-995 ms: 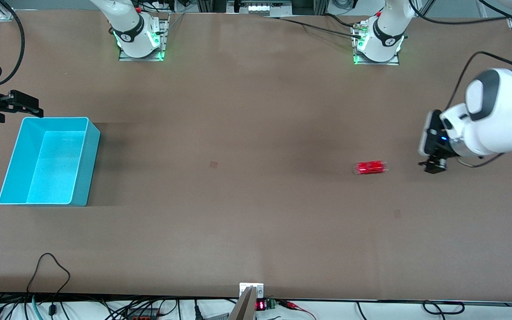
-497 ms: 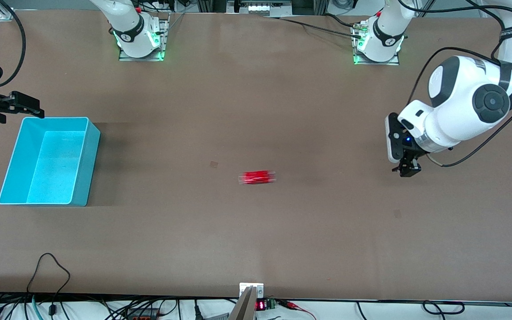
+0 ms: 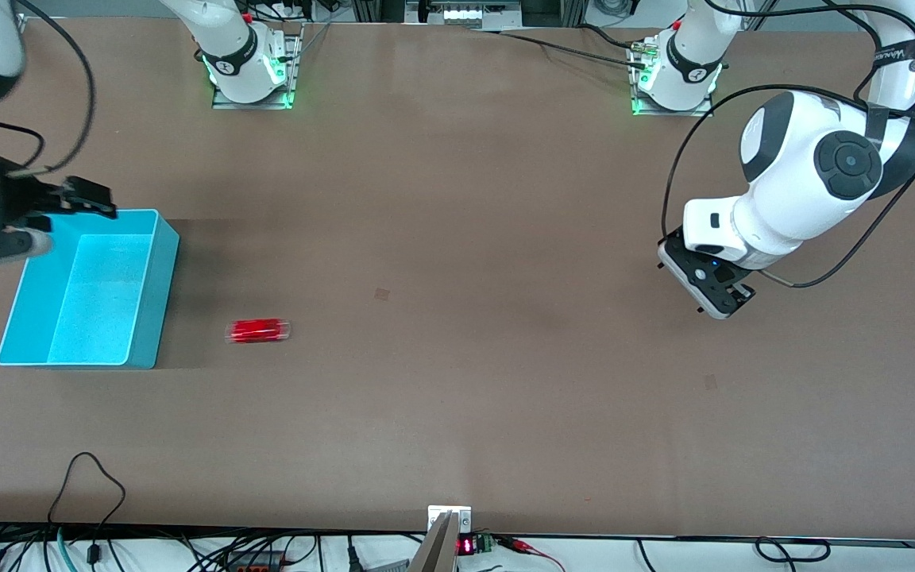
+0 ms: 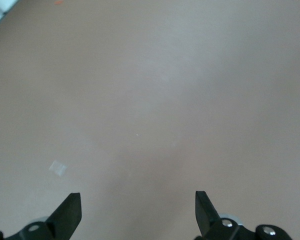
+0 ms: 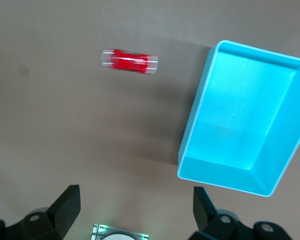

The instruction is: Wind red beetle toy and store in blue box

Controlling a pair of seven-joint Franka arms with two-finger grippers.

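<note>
Looking down from high across the tabletop [image 3: 457,199], facing both bases. Left wrist: aiming close at bare tabletop. Right wrist: viewing from above, sharing the blue box [image 5: 200,115] and red beetle toy [image 5: 129,61] with the front view.

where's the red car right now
The red beetle toy sits on the table beside the blue box, at the right arm's end, neither gripper touching it.
</note>
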